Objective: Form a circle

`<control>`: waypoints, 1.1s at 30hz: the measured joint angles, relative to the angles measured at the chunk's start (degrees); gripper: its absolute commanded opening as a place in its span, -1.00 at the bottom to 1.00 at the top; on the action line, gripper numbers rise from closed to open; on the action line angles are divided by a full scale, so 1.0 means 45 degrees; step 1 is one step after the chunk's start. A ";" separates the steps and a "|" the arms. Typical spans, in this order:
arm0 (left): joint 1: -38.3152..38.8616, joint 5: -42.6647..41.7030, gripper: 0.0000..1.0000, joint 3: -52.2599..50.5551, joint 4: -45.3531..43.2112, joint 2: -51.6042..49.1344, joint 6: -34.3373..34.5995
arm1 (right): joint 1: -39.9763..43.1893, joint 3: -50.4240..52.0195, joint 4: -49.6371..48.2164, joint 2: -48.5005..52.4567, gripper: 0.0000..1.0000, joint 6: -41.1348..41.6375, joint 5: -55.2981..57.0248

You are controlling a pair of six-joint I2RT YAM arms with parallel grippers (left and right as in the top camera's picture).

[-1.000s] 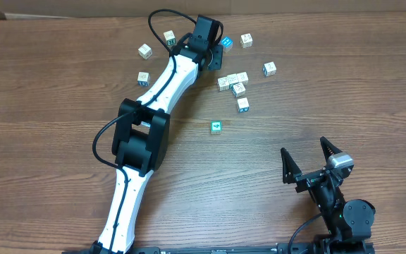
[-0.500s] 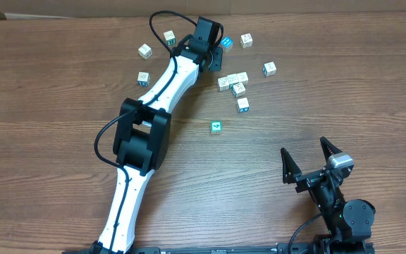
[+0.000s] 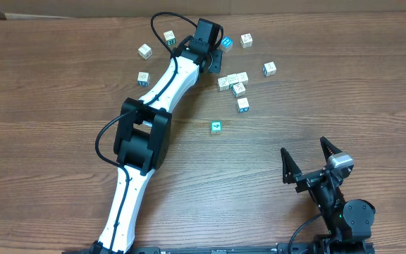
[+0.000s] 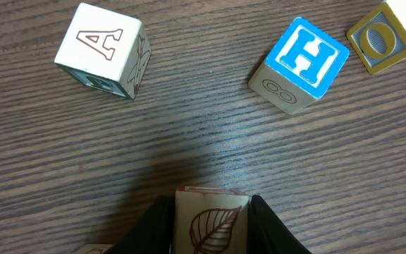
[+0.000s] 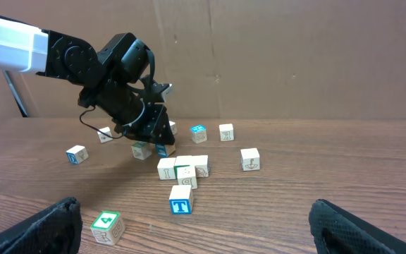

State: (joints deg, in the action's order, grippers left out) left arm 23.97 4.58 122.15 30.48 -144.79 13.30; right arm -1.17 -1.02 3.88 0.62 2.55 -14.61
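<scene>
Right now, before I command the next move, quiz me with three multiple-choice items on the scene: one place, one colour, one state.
1. Relative to the tight cluster, the green-topped block lies:
A) inside it
B) alone, nearer the robot's bases
C) farther from the robot
2. The H block's top face is:
A) red
B) blue
C) yellow
3. The left jaws are:
A) wide open, holding nothing
B) closed on the H block
C) closed on the leaf block

Answers:
1 B: the overhead view shows it apart, on the robot's side of the cluster.
2 B: the left wrist view shows a white H on blue.
3 C: the jaws press against both sides of the leaf block.
</scene>
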 measured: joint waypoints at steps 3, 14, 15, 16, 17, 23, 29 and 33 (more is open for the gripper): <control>0.0010 0.0000 -0.56 0.0092 0.0223 0.0000 0.0000 | 0.0000 0.0000 -0.0005 0.0000 1.00 0.0005 0.0000; 0.0010 0.0005 -0.64 0.2890 0.4051 0.0005 0.0000 | 0.0000 0.0000 0.0005 0.0000 1.00 0.0005 0.0005; 0.0010 0.0005 -0.65 0.3220 0.4546 0.0005 0.0005 | 0.0000 0.0000 0.0000 0.0000 1.00 0.0005 0.0005; 0.0010 0.0005 -0.66 0.3589 0.5100 0.0005 0.0005 | 0.0000 0.0000 0.0000 0.0000 1.00 0.0000 0.0005; 0.0010 0.0005 -0.68 0.3983 0.5673 0.0005 0.0005 | 0.0005 0.0000 0.0010 0.0000 1.00 0.0005 0.0005; 0.0010 0.0034 -0.73 0.5838 0.9029 0.0330 0.0398 | 0.0005 0.0000 0.0000 0.0000 1.00 0.0005 0.0005; 0.0010 0.0039 -0.73 0.6305 1.1584 0.1554 0.0831 | 0.0000 0.0000 0.0000 0.0000 1.00 0.0005 0.0005; 0.0010 0.0039 -0.74 0.6450 1.3163 0.1957 0.1044 | 0.0000 0.0000 -0.0005 0.0000 1.00 0.0005 0.0005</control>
State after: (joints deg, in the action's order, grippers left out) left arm 24.01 4.75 151.17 89.71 -135.98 18.00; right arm -1.17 -1.02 3.86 0.62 2.57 -14.59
